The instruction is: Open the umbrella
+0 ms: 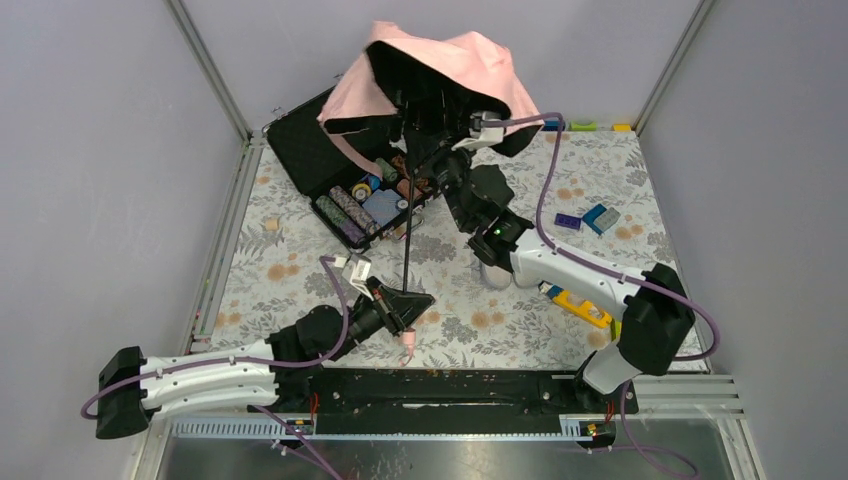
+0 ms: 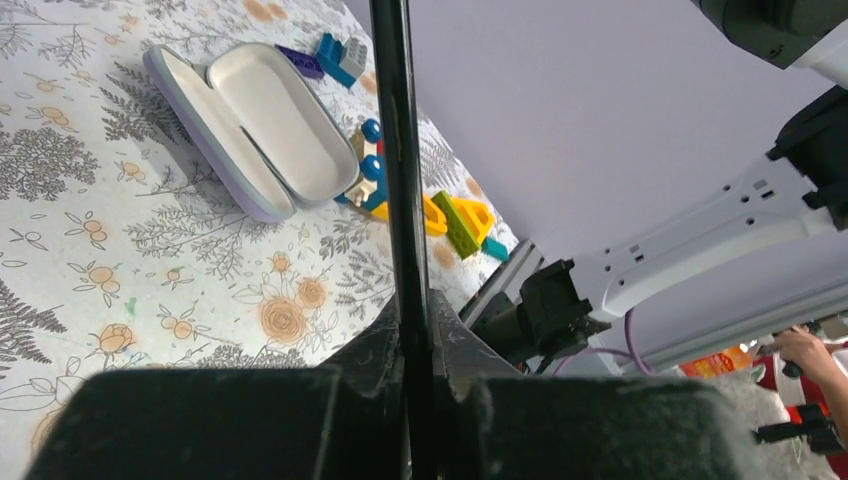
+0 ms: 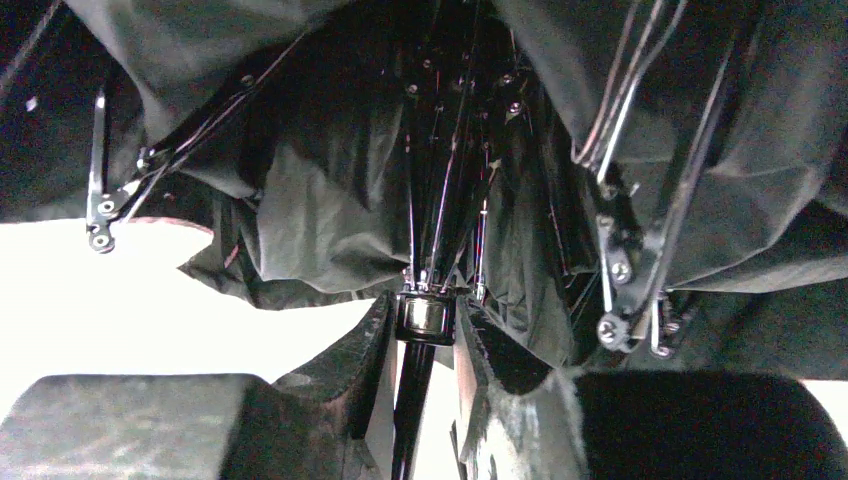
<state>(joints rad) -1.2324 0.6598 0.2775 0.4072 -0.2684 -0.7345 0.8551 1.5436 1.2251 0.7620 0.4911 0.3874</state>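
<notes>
Umbrella (image 1: 430, 70) canopy hides part of black case (image 1: 310, 150); shaft (image 2: 390, 150) cut by left-wrist view's top edge.

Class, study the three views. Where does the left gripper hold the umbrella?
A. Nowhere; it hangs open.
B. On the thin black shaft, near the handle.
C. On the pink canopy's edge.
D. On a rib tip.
B: the left gripper is shut on the black shaft of the umbrella, just above the pink handle.

Floral table (image 1: 290, 250), open black case (image 1: 310, 155), toy bricks (image 1: 600, 217), open glasses case (image 2: 255, 130)
</notes>
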